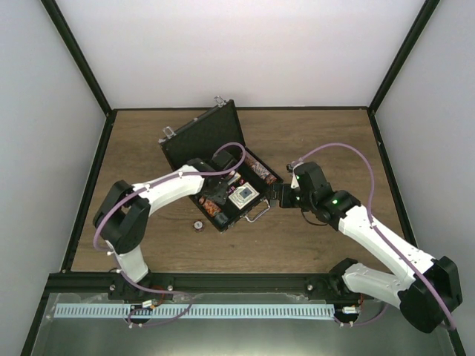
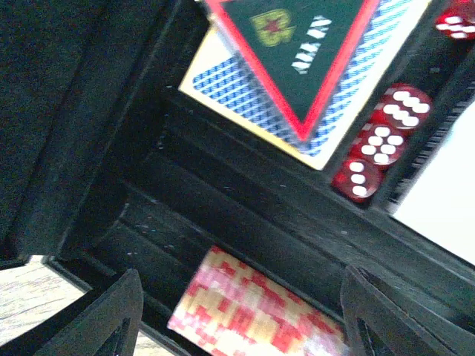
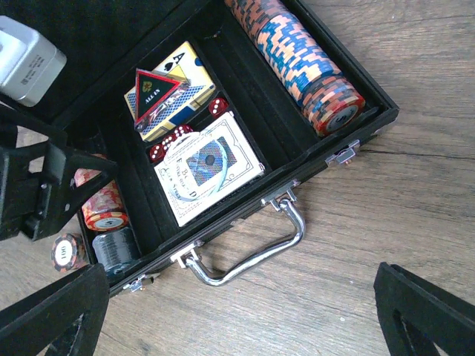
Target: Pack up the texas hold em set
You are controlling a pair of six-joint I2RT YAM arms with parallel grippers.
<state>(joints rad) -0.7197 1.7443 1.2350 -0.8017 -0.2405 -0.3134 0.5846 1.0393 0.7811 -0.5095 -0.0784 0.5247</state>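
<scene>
The black case (image 1: 180, 139) lies open mid-table, lid tilted back, silver handle (image 3: 252, 256) toward the front. Inside are a long row of brown-red and blue chips (image 3: 297, 59), a card deck (image 3: 208, 167), a second deck with the red-black triangle (image 3: 159, 93) on it, and red dice (image 3: 167, 141). My left gripper (image 1: 220, 194) is open inside the case's left end, its fingers either side of a short red-yellow chip stack (image 2: 252, 311) lying in its slot. My right gripper (image 3: 237, 326) is open and empty over the table just beside the case's right end.
One loose chip (image 1: 198, 224) lies on the wood outside the case's front-left corner, also in the right wrist view (image 3: 67, 252). A dark disc stack (image 3: 115, 248) sits in the case's near-left corner. Grey walls enclose the table; the arm bases line the near edge.
</scene>
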